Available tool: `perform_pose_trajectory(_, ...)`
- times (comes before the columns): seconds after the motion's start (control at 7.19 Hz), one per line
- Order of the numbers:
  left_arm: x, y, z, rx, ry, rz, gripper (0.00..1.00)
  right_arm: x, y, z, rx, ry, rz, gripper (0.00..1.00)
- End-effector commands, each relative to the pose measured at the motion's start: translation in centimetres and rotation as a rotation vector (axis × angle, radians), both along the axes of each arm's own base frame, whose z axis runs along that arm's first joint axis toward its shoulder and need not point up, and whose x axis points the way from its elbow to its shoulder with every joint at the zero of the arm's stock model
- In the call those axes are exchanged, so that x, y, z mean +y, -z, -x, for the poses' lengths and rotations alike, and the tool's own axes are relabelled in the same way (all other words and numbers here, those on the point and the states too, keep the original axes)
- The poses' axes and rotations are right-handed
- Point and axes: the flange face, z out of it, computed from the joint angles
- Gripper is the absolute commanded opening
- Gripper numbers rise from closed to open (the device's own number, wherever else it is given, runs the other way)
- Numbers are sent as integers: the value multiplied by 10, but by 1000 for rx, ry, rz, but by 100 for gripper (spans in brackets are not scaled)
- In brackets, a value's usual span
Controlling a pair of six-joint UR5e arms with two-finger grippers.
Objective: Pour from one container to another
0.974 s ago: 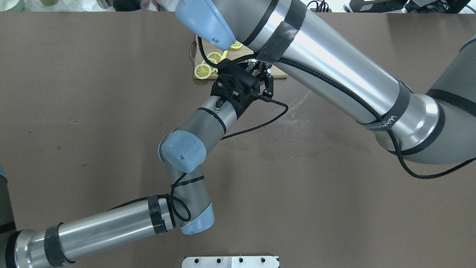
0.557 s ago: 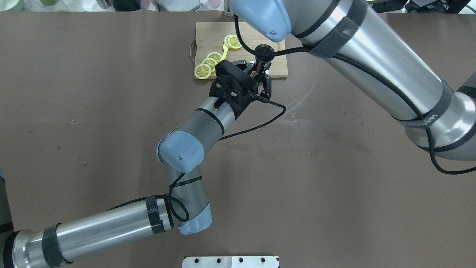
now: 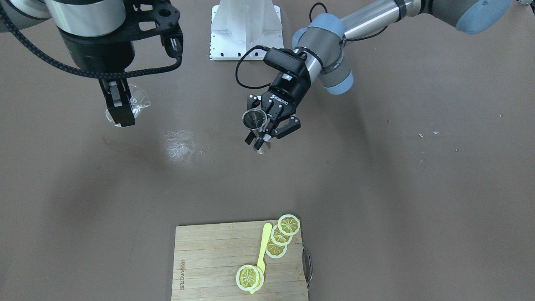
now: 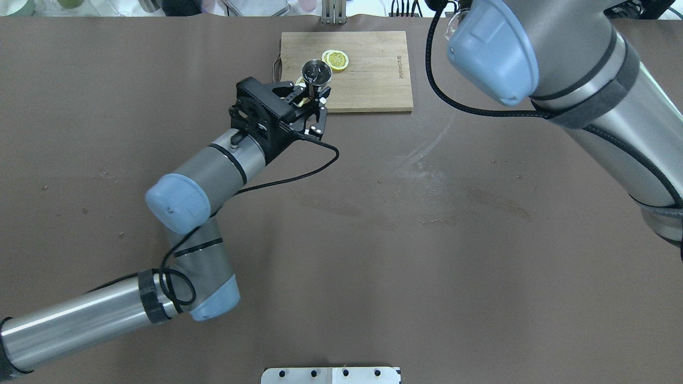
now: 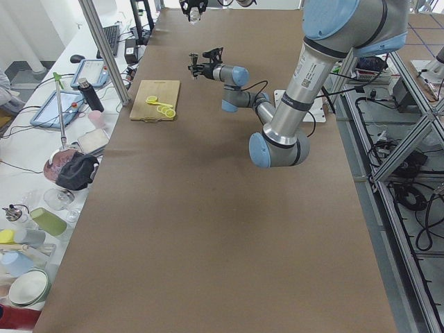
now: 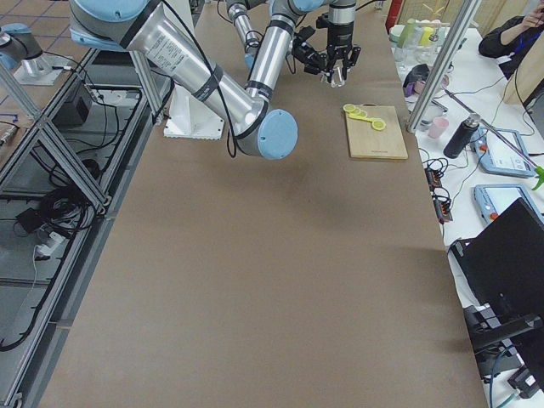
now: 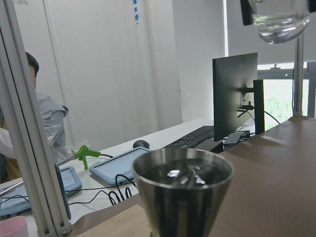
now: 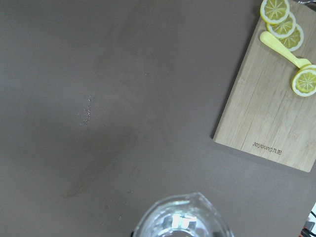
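My left gripper (image 3: pixel 261 134) is shut on the waist of the steel jigger (image 3: pixel 255 118), held upright above the table. In the overhead view the jigger (image 4: pixel 316 72) hangs over the cutting board's left end, in the left gripper (image 4: pixel 315 97). The left wrist view shows the jigger (image 7: pixel 182 190) close up, with a shiny liquid surface in its top cone. My right gripper (image 3: pixel 122 115) is shut on the clear glass cup (image 3: pixel 133 103), held high and well apart from the jigger. The cup (image 8: pixel 182 221) fills the bottom of the right wrist view and shows as the cup (image 7: pixel 278 20) at the top right of the left wrist view.
A wooden cutting board (image 3: pixel 209 259) with lemon slices (image 3: pixel 288 225) and a yellow spoon (image 3: pixel 263 246) lies at the table's far side. A whitish smear (image 3: pixel 177 144) marks the brown table. The white robot base plate (image 3: pixel 244 29) sits at the near edge. A person (image 6: pixel 510 34) sits beyond the table.
The left arm has carried the jigger to the left, over the board's left end. The right arm has swung away to the right and upward with the cup.
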Motion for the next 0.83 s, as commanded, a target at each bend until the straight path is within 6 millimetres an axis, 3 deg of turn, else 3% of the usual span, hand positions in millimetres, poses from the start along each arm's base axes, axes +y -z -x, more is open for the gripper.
perform_pose_trajectory(0.0, -15, -57, 72, -51, -13, 4, 0, 26, -46, -18, -95, 5, -69, 0)
perform_pose_trajectory(0.28, 6, -132, 124, -42, 7, -4, 0, 36, -76, -18, -213, 2, -69, 0)
perform_pose_trajectory(0.42, 16, -178, 148, -88, -3, 25, 0, 37, -90, -23, -272, -14, -57, 0)
perform_pose_trajectory(0.56, 37, -227, 178, -98, -19, 31, 0, 39, -116, -29, -317, -13, -40, 0)
perform_pose_trajectory(0.7, 51, -255, 194, -87, -25, 36, 0, 43, -141, -32, -358, -44, -14, 0)
